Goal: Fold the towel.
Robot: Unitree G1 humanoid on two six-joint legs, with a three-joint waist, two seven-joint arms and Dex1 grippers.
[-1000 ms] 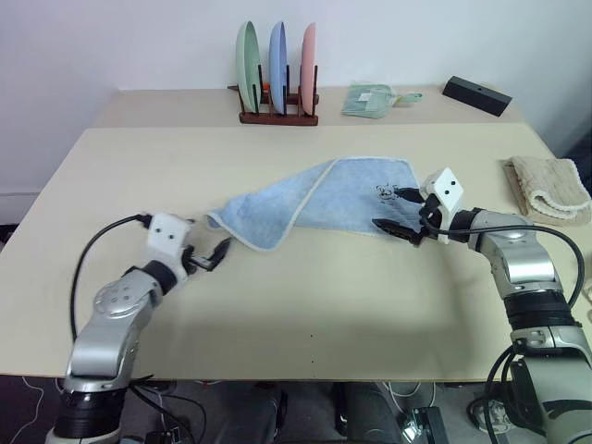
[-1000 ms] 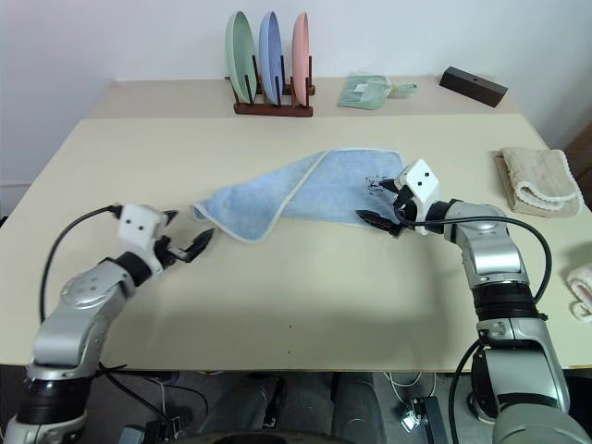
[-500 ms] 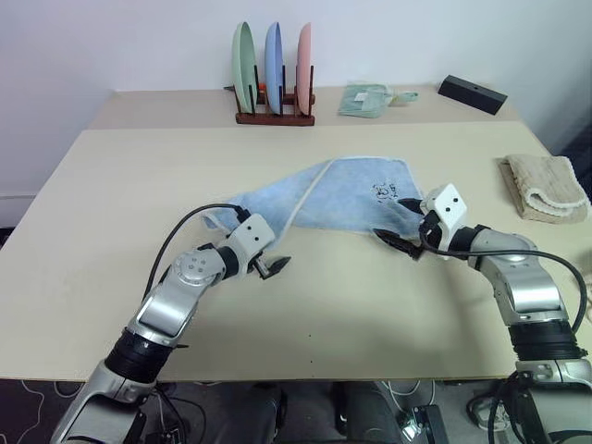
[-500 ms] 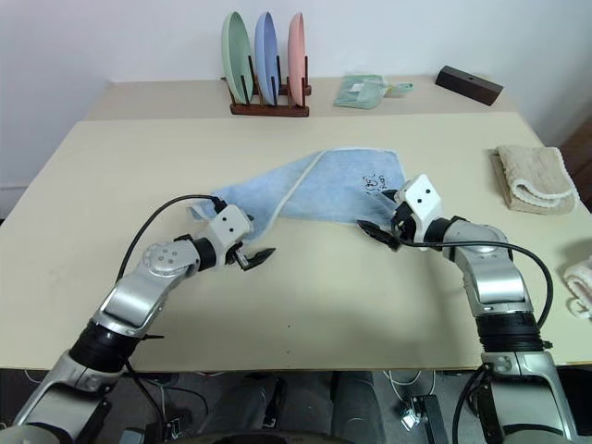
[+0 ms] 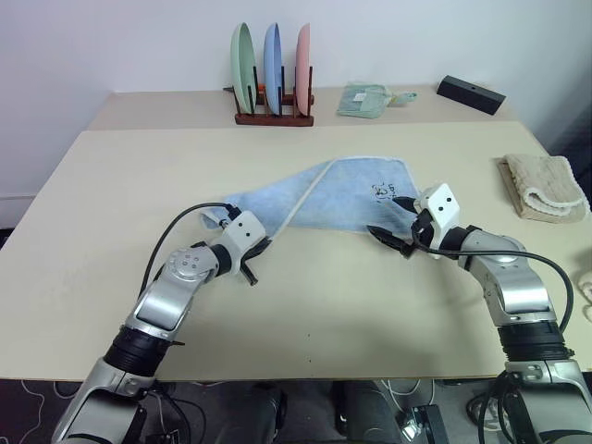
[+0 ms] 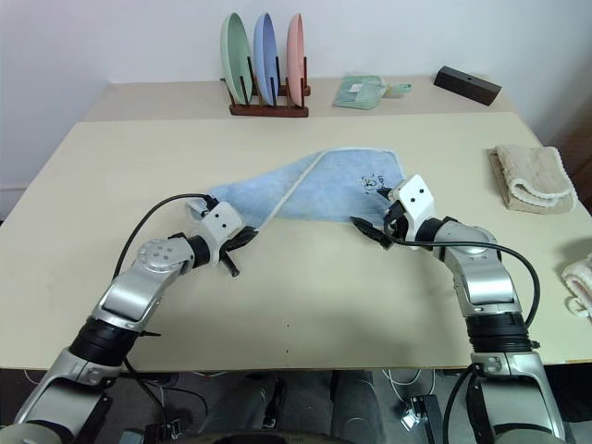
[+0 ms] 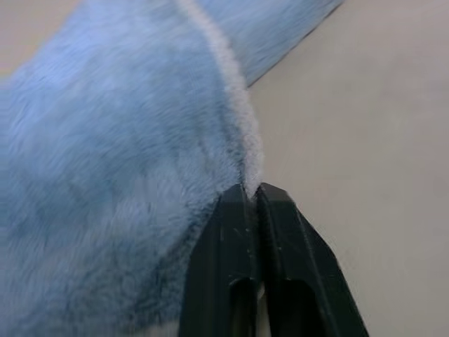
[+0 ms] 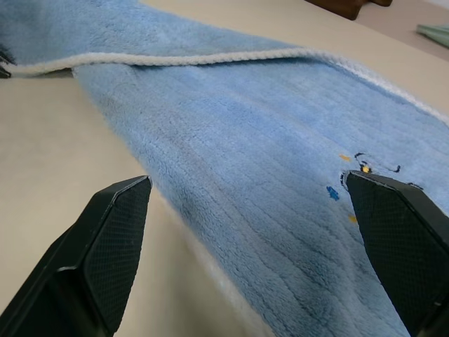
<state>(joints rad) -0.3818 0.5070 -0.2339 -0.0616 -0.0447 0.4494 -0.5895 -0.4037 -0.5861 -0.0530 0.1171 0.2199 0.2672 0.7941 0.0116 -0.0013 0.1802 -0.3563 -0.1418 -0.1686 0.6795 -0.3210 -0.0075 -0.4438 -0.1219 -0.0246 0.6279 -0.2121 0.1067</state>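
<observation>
Both grippers working the towel | left gripper pinching its whitish hem | right gripper gaping wide over printed corner

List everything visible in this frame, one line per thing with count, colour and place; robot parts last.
table: one, beige, under everything.
towel: one, light blue with pale hem and small dark mark, mid-table, partly folded over itself.
plate rack: one, dark wood, far edge of table.
plates: three, green, blue, pink, upright in the rack.
green cloth: one, pale green, folded, far edge, right of the rack.
black box: one, far right corner.
beige towel: one, folded, right edge.
left gripper: black, shut on the towel's hem at its near left end.
right gripper: black, open, at the towel's near right corner.
</observation>
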